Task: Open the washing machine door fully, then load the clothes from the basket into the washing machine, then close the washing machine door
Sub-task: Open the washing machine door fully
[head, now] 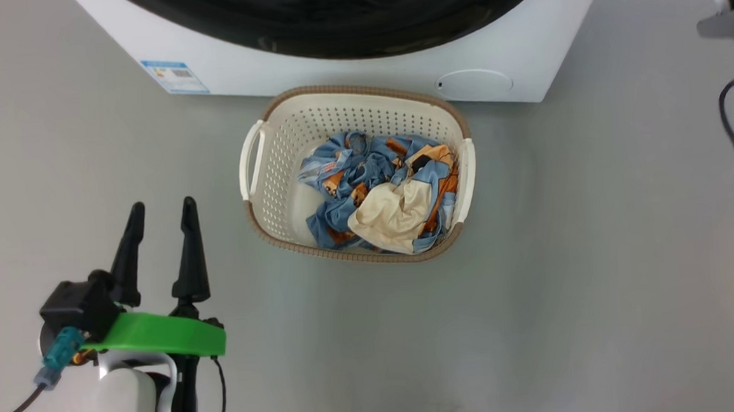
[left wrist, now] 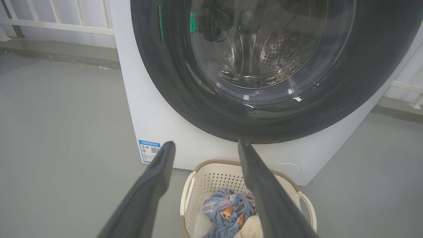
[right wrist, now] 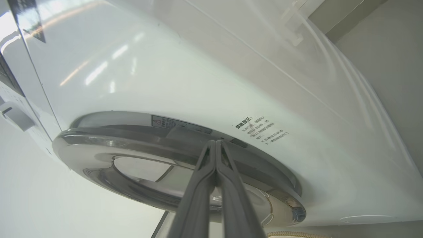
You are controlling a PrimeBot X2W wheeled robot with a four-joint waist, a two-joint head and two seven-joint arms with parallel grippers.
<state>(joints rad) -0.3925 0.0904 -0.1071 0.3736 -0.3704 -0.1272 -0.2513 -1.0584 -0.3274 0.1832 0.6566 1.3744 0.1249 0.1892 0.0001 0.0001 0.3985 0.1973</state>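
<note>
Black-rimmed washing machine door (left wrist: 165,82): looks shut against the washing machine (left wrist: 155,125), upper centre of the left wrist view.
Right gripper (right wrist: 215,142): fingers pressed together, tips at the door's edge, mid-frame; may slip off the glossy rim.
Left gripper (head: 163,204): fingers apart, empty, lower left of head view.
Basket (head: 360,90): holds the clothes (head: 372,193), centre, near the machine; a swinging door might clip it.

Soft even light, faint shadows on the floor (head: 599,249), glare streaks across the washing machine (right wrist: 165,66), wide-angle edge bending
</note>
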